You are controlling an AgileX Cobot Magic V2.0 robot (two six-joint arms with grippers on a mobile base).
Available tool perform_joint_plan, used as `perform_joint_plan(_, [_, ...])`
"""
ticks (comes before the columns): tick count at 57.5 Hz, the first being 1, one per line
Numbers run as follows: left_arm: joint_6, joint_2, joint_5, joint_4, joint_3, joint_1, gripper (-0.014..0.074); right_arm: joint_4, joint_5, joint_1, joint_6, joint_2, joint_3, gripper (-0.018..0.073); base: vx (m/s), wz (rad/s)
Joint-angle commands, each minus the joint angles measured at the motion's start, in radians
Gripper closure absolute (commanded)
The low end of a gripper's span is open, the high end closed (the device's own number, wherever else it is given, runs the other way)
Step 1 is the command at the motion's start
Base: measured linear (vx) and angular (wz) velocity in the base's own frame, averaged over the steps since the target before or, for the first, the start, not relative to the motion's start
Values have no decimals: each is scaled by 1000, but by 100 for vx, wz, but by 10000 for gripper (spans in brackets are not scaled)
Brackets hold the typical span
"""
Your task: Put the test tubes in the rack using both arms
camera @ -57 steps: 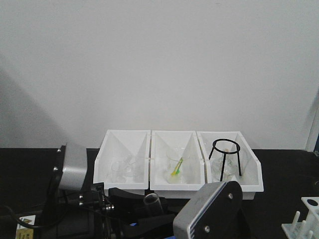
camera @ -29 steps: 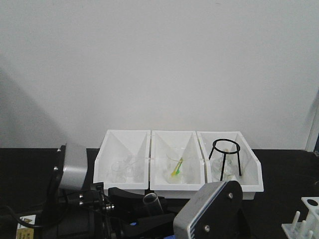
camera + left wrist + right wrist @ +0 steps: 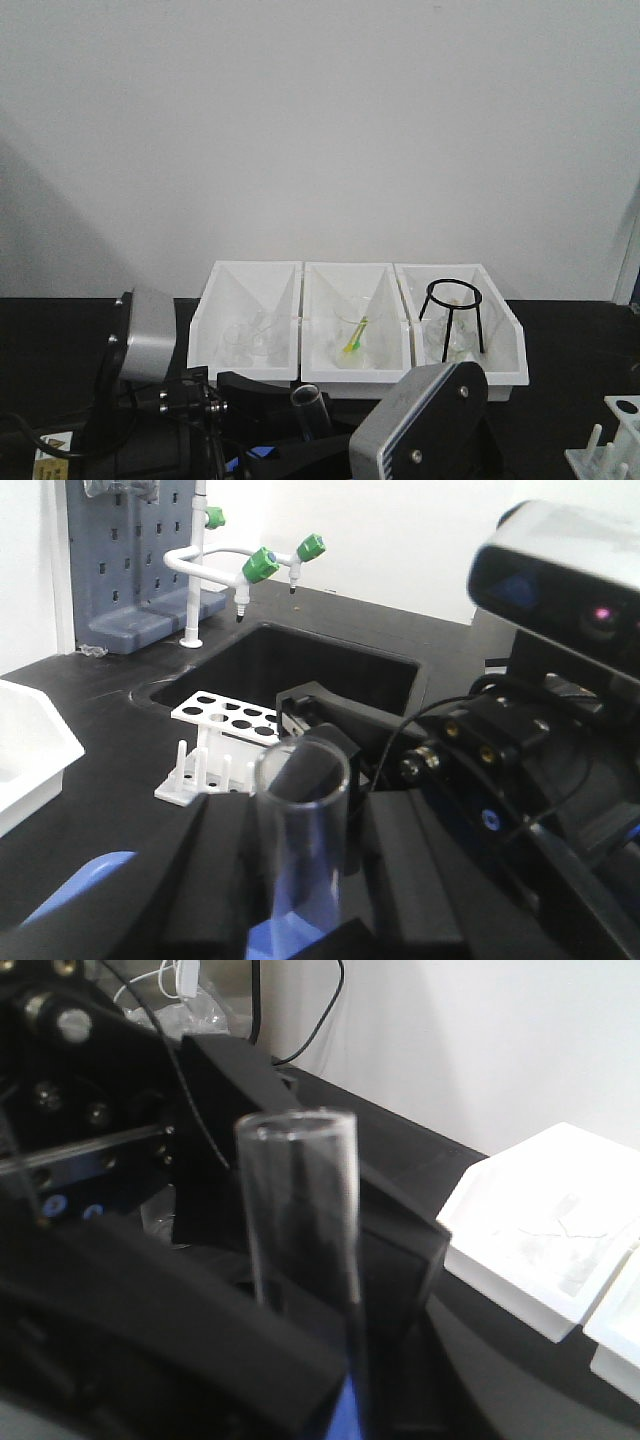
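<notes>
Tube: slender clear glass test tube [image 3: 300, 820], upright with its open rim up, between both sets of jaws above the worktop; not yet in the rack.
Left jaws: left gripper [image 3: 300, 885] has black fingers open around the tube's lower part; it reads as having let go of the tube.
Right jaws: right gripper [image 3: 325, 1345] faces the left and flanks the same tube; contact is hidden, so I cannot tell whether it grips.
Why so: likely a handover between arms; upright leaves the lower end ready for a hole.
Rack: small white plastic rack with round holes and pegs [image 3: 222, 718], beyond the jaws to the right; its holes look unfilled.
Edges: the rack sits at the lip of the black sink basin [image 3: 330, 675].
Room: bare black worktop [image 3: 90, 810] lies between jaws and rack; three white angled bins [image 3: 360, 372] stand ahead, side by side.
</notes>
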Motion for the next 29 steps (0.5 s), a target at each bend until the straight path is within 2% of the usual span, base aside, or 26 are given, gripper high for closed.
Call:
perform_joint_plan(1, [-1,-43,1,-55,-45,-6,138,-3,-94,-1,0,-23,-35,570,0,0])
perform_joint_plan(29, [27,-148,177,-56,-111,-6,141,-1,-93,-1,0,-20,-35,570,0,0])
